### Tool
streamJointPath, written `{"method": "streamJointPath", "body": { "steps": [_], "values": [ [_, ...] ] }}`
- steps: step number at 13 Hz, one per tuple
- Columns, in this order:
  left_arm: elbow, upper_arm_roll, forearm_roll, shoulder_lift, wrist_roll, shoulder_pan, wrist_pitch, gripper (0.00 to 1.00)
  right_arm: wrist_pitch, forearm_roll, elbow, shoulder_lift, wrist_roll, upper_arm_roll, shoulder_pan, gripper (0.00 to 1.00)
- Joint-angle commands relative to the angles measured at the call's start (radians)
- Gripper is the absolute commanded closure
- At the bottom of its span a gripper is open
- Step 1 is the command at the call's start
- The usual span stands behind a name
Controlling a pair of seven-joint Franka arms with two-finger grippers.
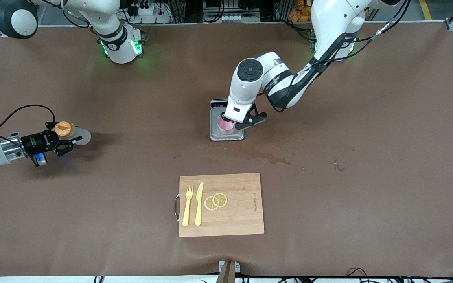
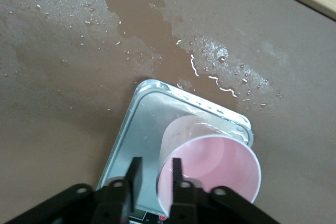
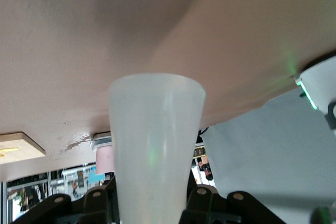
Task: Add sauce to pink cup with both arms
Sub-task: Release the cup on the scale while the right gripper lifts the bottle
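The pink cup [image 1: 225,125] stands on a small metal scale [image 1: 215,136] at mid-table. My left gripper [image 1: 232,125] is down at the cup. In the left wrist view [image 2: 156,176] it is open and straddles the cup [image 2: 220,166] wall, one finger inside the rim and one outside, with a gap on each side. My right gripper [image 1: 70,141] is shut on the sauce bottle [image 1: 80,136], held tilted with its orange cap [image 1: 64,128] over the table at the right arm's end. The right wrist view shows the whitish bottle [image 3: 156,140] between the jaws [image 3: 152,203] and the cup [image 3: 105,160] far off.
A wet spill [image 1: 267,157] spreads on the brown table beside the scale, nearer the front camera; it also shows in the left wrist view [image 2: 142,14]. A wooden cutting board [image 1: 246,204] with a yellow fork [image 1: 187,205], knife [image 1: 199,203] and lemon slices [image 1: 215,201] lies near the front edge.
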Motion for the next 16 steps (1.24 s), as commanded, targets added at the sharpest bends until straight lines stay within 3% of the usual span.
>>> {"method": "streamJointPath", "body": {
  "steps": [1,5,9,13,16],
  "values": [
    [0.017,0.000,0.025,-0.079,-0.029,0.010,-0.076,0.00,-0.022,0.002,-0.019,-0.093,0.126,-0.006,0.057,0.55],
    [0.157,-0.001,0.014,-0.180,0.026,0.088,-0.308,0.00,-0.021,0.001,-0.019,-0.167,0.295,-0.006,0.147,0.55],
    [0.285,-0.006,-0.017,-0.199,0.322,0.237,-0.460,0.00,-0.015,-0.040,-0.003,-0.210,0.431,-0.007,0.264,0.55],
    [0.288,-0.006,-0.063,-0.263,0.645,0.411,-0.515,0.00,-0.010,-0.136,0.039,-0.233,0.614,-0.007,0.402,0.55],
    [0.284,-0.006,-0.069,-0.294,0.836,0.521,-0.566,0.00,-0.010,-0.157,0.073,-0.233,0.732,-0.007,0.494,0.55]
  ]
}}
